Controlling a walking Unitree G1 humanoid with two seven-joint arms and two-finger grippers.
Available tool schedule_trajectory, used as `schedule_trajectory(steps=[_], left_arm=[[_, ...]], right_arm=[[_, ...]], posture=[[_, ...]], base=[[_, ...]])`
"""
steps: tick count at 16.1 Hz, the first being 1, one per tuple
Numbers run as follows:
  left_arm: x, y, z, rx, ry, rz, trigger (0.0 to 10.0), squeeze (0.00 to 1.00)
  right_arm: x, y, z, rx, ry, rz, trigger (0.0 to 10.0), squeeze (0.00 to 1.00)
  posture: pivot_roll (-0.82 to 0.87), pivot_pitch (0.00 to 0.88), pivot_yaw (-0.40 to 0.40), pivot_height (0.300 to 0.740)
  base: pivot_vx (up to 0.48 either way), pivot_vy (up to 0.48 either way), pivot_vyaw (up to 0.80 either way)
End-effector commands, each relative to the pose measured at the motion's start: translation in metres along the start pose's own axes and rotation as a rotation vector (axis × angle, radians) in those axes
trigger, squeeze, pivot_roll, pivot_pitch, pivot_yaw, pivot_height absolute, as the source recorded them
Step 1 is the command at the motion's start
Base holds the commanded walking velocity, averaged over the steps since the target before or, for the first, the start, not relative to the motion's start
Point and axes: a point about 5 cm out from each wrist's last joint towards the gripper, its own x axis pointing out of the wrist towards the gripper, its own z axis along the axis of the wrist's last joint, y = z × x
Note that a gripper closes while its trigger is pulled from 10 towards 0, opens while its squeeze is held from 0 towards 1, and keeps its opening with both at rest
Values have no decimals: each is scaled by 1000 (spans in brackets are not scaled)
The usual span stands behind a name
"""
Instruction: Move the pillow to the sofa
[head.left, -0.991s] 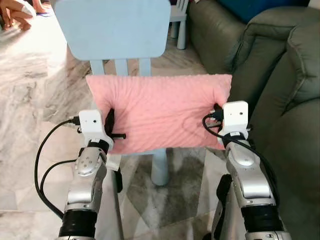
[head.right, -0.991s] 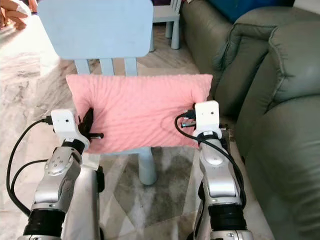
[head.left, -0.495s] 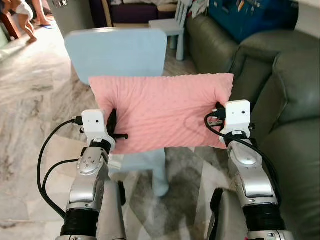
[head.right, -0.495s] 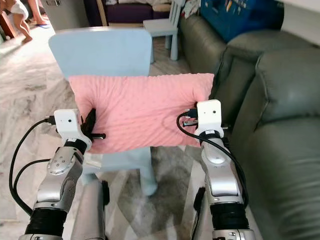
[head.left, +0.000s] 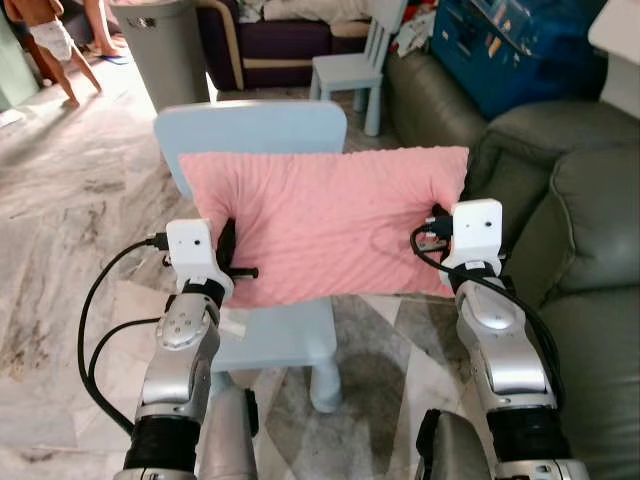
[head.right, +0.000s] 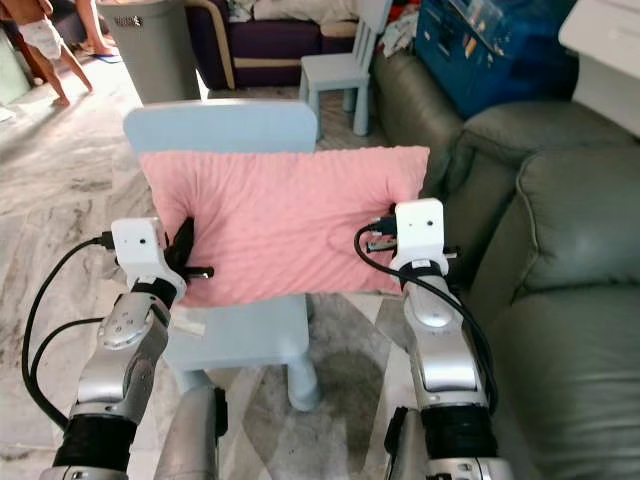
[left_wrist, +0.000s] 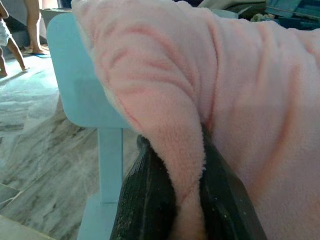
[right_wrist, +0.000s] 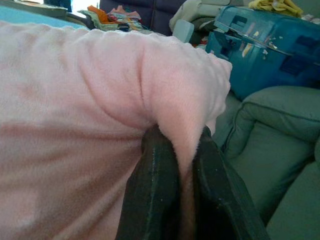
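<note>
Pillow (head.left: 330, 220): pink, held up flat between both grippers, its face towards the camera — lifted off the chair seat, in front of the chair back.
Left gripper (left_wrist: 182, 200): clamped on the pillow's left edge; the wrist view shows both black fingers (left_wrist: 147, 200) pinching a fold of the fleece.
Right gripper (right_wrist: 182, 185): clamped on the pillow's right edge, a fold of fabric squeezed between its two fingers (right_wrist: 155, 190).
Pillow edges: top edge runs level, just below the top of the chair back; bottom edge hangs over the far part of the seat; right corner reaches to the sofa arm.
Chair (head.left: 250, 125): light blue, small, straight ahead; its back stands behind the pillow, its seat (head.left: 280, 335) shows below the pillow between the arms.
Sofa (head.left: 590, 200): grey-green, fills the right side from near to far; its padded arm and cushions begin just beside the right gripper.
Open room: marble floor (head.left: 70, 230) lies bare on the left — wide space there; on the right the sofa is close, with only a narrow strip of floor between chair and sofa.
Far: a grey bin (head.left: 170, 45), a second small blue chair (head.left: 355, 65), a dark couch (head.left: 280, 40), a blue box (head.left: 510, 50) on the sofa's far end.
People: bare legs (head.left: 60, 50) at the far left, well apart from the robot.
</note>
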Motion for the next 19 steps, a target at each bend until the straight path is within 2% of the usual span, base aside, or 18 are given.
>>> schedule_trajectory(steps=[1, 6, 10, 17, 19], left_arm=[[1, 2, 1, 8, -1, 13, 10000, 0], [2, 1, 0, 8, 3, 11, 10000, 0], [2, 0, 0, 7, 5, 7, 10000, 0], [3, -1, -3, -6, 24, 19, 10000, 0], [3, -1, -3, -6, 24, 19, 10000, 0]], right_arm=[[2, -5, 7, 2, -21, -29, 10000, 0], [2, -5, 6, 6, -20, -34, 10000, 0], [2, -6, 7, 6, -21, -35, 10000, 0], [2, -7, 9, 10, -22, -40, 10000, 0], [2, -7, 9, 11, -23, -40, 10000, 0]], posture=[[-12, 0, 8, 581], [-16, 0, 10, 631], [-17, 0, 11, 654], [-21, 0, 11, 736], [-21, 0, 11, 740]], base=[[0, 0, 0], [0, 0, 0], [0, 0, 0], [0, 0, 0], [0, 0, 0]])
